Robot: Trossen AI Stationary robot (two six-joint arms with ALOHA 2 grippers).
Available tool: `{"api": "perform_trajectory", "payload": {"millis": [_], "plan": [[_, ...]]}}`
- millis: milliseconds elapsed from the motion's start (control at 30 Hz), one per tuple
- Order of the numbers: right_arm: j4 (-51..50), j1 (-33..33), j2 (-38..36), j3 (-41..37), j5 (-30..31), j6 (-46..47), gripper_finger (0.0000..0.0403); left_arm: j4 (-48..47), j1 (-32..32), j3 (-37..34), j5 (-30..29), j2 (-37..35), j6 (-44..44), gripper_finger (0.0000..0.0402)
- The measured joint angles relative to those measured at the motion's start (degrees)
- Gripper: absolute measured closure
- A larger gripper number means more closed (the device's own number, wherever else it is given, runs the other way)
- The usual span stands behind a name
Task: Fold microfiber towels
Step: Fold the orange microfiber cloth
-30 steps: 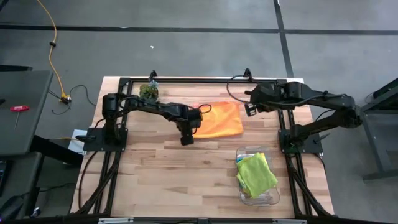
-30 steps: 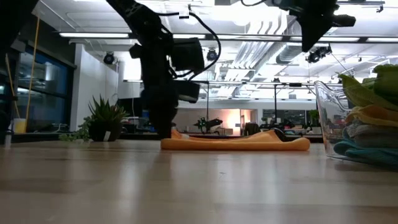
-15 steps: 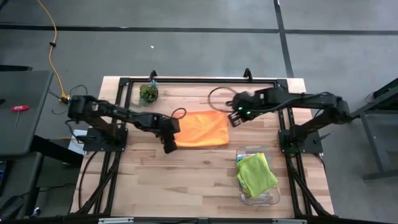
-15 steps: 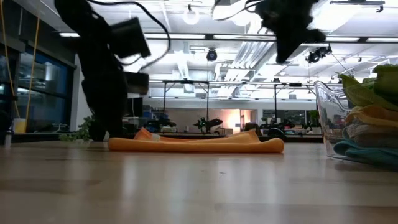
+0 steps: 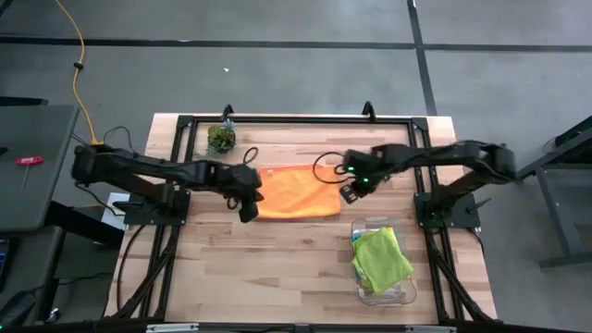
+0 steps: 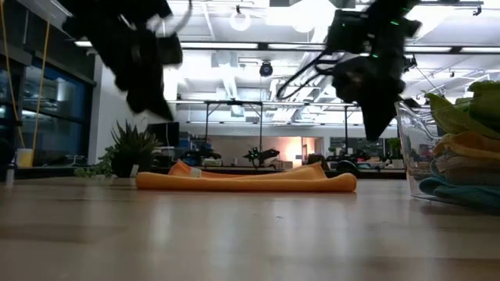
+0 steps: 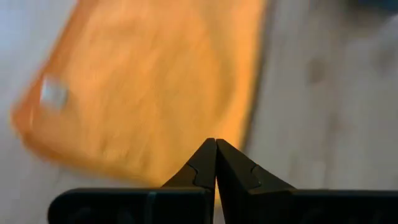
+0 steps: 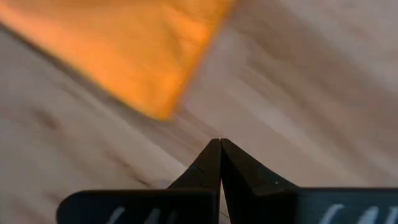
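Note:
An orange microfiber towel (image 5: 294, 191) (image 6: 246, 181) lies flat and folded on the wooden table, near its middle. My left gripper (image 5: 248, 214) (image 7: 216, 148) is shut and hangs above the table just off the towel's left edge. My right gripper (image 5: 349, 193) (image 8: 220, 147) is shut too, above the table just off the towel's right near corner. In the low view both grippers are clear of the table and the towel. A lime green towel (image 5: 381, 257) lies on top of others in a clear bin (image 5: 404, 294) at the near right.
A small green plant (image 5: 221, 138) stands at the far left of the table. The clear bin (image 6: 414, 168) holds folded towels in green, yellow and teal layers. A black frame (image 5: 296, 119) runs along the table's far edge and sides. Bare wood lies near the front edge.
My left gripper has gone toward the table's left edge, and the orange towel has slid flat that way and a little nearer. The gripper has then risen off the table. My right gripper has come down and moved left, toward the towel's right near corner. Both stay shut.

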Motion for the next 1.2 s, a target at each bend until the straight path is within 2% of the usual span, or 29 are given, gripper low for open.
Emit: {"api": "perform_trajectory", "payload": {"millis": [67,200,367,467,633,767,900,1100,1200], "plan": [[9.15,-0.48,-5.76,-7.95,-3.40,4.24,0.0403,2.77,-0.20,-0.75,0.53,-4.48,2.71,0.0401],[24.99,0.82,-15.60,-19.70,-6.43,13.80,0.0403,17.94,0.24,-5.21,2.79,-13.41,5.73,0.0401],[40.39,4.05,-22.70,-27.11,0.89,18.34,0.0403,43.62,2.69,-15.46,4.52,-20.27,0.15,0.0401],[44.91,4.76,-23.47,-27.45,4.90,17.71,0.0403,51.94,3.60,-20.35,4.15,-21.82,-4.23,0.0401],[44.48,3.32,-22.51,-24.80,4.95,12.26,0.0399,51.66,3.21,-21.62,4.27,-22.52,-5.80,0.0401],[33.19,0.75,-20.13,-21.46,3.52,11.62,0.0365,51.35,2.87,-21.64,4.45,-22.56,-4.28,0.0401],[27.24,-1.01,-16.49,-19.32,3.70,11.28,0.0289,48.72,2.90,-21.64,4.42,-22.56,-4.00,0.0401],[33.48,-2.27,-7.77,-19.20,3.65,13.15,0.0160,43.95,2.64,-21.62,4.43,-22.56,-5.08,0.0401],[37.97,-2.42,-2.05,-19.20,3.61,14.77,0.0123,43.03,2.66,-21.62,4.43,-22.56,-5.46,0.0401]]}}
